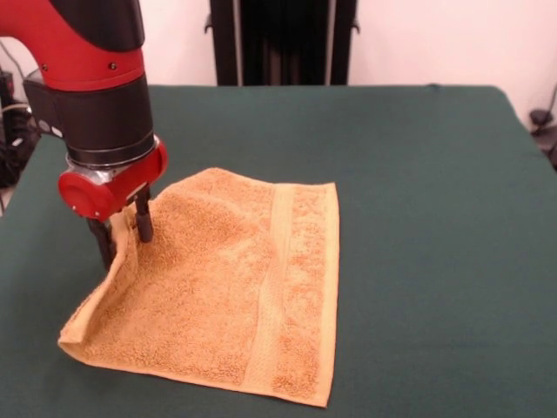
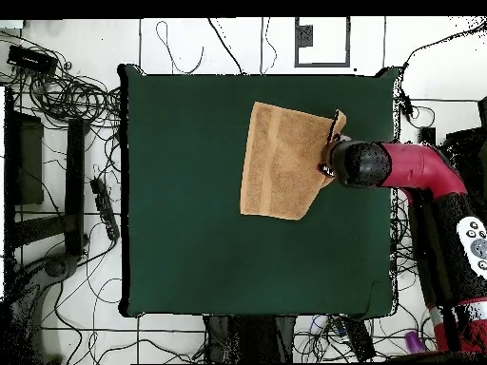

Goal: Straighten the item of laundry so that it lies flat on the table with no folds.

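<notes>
The orange-tan terry towel [image 1: 226, 287] lies on the dark green table [image 1: 418, 218], mostly spread out, with a woven band running down its right side. Its left edge is lifted off the cloth and rises up to my gripper [image 1: 124, 233]. My gripper's two dark fingers [image 1: 144, 222] are open around that raised edge, just above the table. In the overhead view the towel [image 2: 281, 160] lies toward the table's upper right, and my gripper [image 2: 328, 169] sits at its right edge under the red arm. No white tag shows.
The black pedestal [image 1: 283, 39] stands at the table's far side. In the overhead view, cables and dark boxes [image 2: 57, 143] lie on the floor left of the table [image 2: 190, 238]. The red arm [image 2: 418, 166] reaches in from the right.
</notes>
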